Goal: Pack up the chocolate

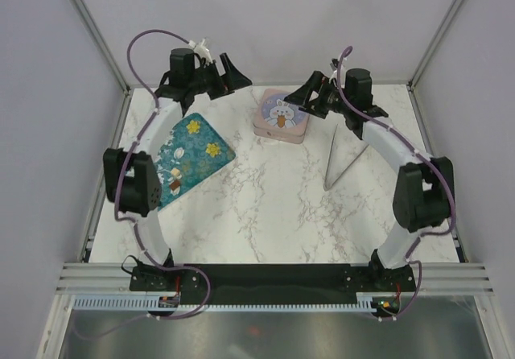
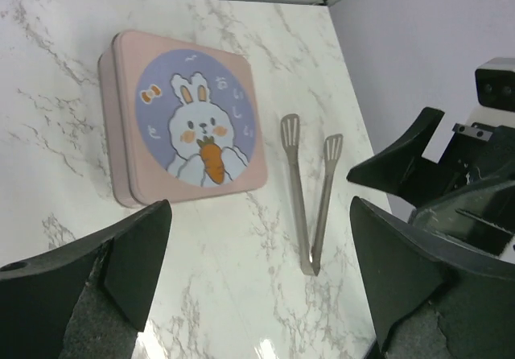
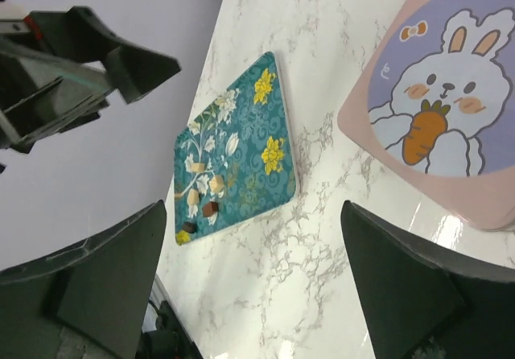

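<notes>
Several small chocolate pieces (image 1: pixel 175 175), whitish, reddish-brown and dark, lie at the near end of a teal flowered tray (image 1: pixel 197 151). They also show in the right wrist view (image 3: pixel 202 199) on the tray (image 3: pixel 249 125). A pink square tin (image 1: pixel 279 116) with a bunny lid stands shut at the back middle, and shows in both wrist views (image 2: pixel 185 117) (image 3: pixel 438 125). My left gripper (image 1: pixel 235 73) is open and empty in the air left of the tin (image 2: pixel 261 270). My right gripper (image 1: pixel 299 103) is open and empty just right of the tin (image 3: pixel 253 278).
Metal tongs (image 1: pixel 341 159) lie on the marble table (image 1: pixel 265 214) right of the tin, also in the left wrist view (image 2: pixel 310 190). Grey walls enclose the table on three sides. The two grippers face each other across the tin.
</notes>
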You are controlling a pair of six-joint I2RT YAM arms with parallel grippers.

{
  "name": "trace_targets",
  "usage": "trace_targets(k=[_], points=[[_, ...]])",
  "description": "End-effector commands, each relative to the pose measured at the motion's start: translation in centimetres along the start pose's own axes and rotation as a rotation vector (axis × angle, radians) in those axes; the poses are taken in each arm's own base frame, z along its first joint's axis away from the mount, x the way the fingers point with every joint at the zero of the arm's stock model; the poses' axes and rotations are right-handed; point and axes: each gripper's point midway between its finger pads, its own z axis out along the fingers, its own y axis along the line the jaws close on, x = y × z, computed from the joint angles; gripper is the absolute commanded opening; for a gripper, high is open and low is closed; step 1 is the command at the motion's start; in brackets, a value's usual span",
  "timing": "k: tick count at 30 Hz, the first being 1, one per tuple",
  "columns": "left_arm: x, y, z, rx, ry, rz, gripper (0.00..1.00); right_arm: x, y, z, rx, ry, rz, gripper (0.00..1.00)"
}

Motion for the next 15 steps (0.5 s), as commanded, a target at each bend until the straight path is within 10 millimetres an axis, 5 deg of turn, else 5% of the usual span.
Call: trace_targets(k=[1,3,4,6,11,15], points=[[0.9,-4.1,-4.6,0.041,-0.029,0.132,1.0,1.4,-0.7,-3.3,0.181,-0.018,-0.14,0.98],[3.1,-4.7,-6.0,0.047,-0.006,0.162,1.0,2.4,-0.2,-5.3,0.283,-0.014,-0.185,0.98],[3.2,-6.9,-7.9,0.075,-0.031,0.201,1.0,2.9,-0.3,-6.1,0.317,-0.009,-0.225,0.98],[5.6,-6.8,-9.1,0.075,-0.008,0.215,1.0,2.9,0.7,-8.4,0.368,-0.061,-0.258,0.98],[7.1,-11.4,-15.3,0.156,-0.115,0.266,1.0,3.4,2.6,-13.9,0.394,-0.196,-0.273,0.98],[9.2,-11.7,-18.0,0.162,-0.147,0.286,1.0,3.6,3.7,-17.2,0.405,-0.281,-0.317,0.98]])
